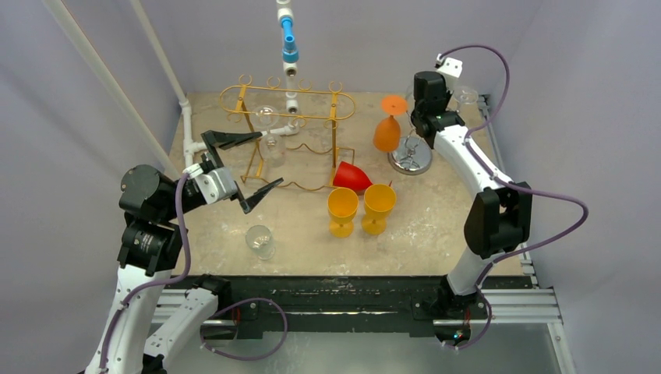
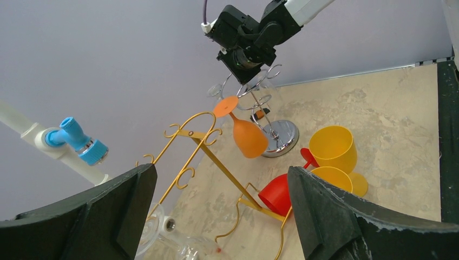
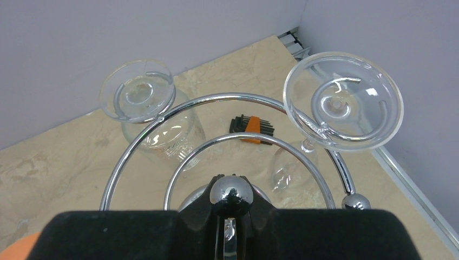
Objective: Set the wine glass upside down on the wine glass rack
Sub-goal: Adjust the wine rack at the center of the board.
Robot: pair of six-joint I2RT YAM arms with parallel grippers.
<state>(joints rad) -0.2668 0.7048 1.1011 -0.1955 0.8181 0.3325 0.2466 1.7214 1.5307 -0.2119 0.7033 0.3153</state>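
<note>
Left gripper (image 1: 271, 157): I read the jaws spread wide and holding nothing, beside the gold rack (image 1: 334, 140). Right gripper (image 3: 229, 230) sits at the top knob (image 3: 231, 192) of the chrome rack (image 1: 411, 161), jaws nearly together, no glass between them. The orange wine glass (image 1: 387, 132) hangs upside down from the chrome rack, near that gripper.

An orange wine glass (image 1: 387, 128) hangs upside down on the chrome rack (image 1: 411, 160), while the left pincer (image 1: 270, 158) gapes beside the gold rack (image 1: 334, 140).
</note>
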